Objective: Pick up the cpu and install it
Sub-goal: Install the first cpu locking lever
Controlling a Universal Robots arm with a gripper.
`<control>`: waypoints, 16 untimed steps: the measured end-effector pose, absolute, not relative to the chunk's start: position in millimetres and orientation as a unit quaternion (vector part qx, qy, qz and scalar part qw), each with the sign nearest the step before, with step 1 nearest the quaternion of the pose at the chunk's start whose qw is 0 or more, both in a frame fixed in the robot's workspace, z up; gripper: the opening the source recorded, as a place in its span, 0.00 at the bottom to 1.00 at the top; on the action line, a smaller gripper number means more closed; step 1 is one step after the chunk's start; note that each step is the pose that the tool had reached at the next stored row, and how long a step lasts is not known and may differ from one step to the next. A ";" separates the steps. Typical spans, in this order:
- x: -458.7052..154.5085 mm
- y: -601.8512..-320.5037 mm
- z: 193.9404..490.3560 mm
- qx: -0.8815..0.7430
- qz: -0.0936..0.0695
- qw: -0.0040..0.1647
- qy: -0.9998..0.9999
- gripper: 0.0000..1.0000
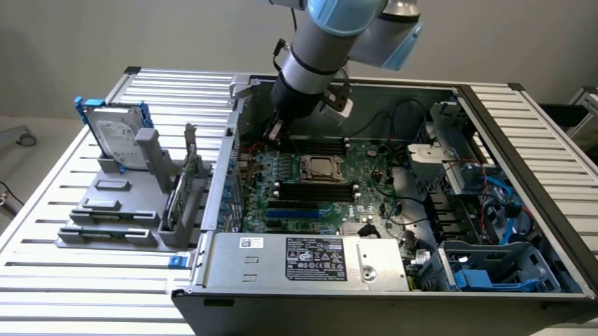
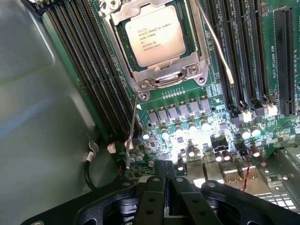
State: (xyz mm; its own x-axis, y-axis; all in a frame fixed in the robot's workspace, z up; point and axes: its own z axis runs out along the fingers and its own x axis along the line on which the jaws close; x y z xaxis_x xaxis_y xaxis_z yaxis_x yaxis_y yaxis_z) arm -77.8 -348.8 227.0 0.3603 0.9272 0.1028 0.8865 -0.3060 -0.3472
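Observation:
The cpu (image 2: 154, 36), a small square chip with a pale silvery printed top, lies flat inside the dark metal-framed socket (image 2: 165, 75) on the green motherboard (image 2: 206, 98). The frame lies over its edges. In the exterior view the cpu (image 1: 321, 166) sits mid-board inside the open computer case. My gripper (image 2: 164, 169) hovers over the row of capacitors beside the socket, its two black fingers (image 2: 155, 187) pressed together with nothing between them. In the exterior view my gripper (image 1: 274, 133) hangs at the far corner of the board, apart from the socket.
Thin wire socket levers (image 2: 131, 129) run along two sides of the socket. Black memory slots (image 2: 96, 79) flank it. The grey case wall (image 2: 37, 117) is close beside my gripper. Outside the case, a hard drive (image 1: 117, 133) stands in a grey rack (image 1: 122, 210). The power supply (image 1: 304, 260) lies along the near edge.

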 end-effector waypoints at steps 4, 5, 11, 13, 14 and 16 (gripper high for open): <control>-78.3 -348.7 227.1 -0.817 0.053 0.174 -0.547 0.11; -79.0 -348.6 227.1 -0.819 0.051 0.174 -0.545 0.11; -82.1 -347.6 230.7 -0.827 0.043 0.171 -0.534 0.11; -82.5 -347.1 233.1 -0.830 0.039 0.169 -0.531 0.11; -82.6 -346.8 234.2 -0.831 0.037 0.168 -0.529 0.11; -82.6 -346.6 236.0 -0.835 0.033 0.166 -0.524 0.11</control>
State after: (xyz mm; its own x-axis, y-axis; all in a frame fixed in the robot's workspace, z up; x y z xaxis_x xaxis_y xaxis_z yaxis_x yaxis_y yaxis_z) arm -82.6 -346.6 236.0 0.4480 0.8859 0.1199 0.8643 -0.3950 -0.3114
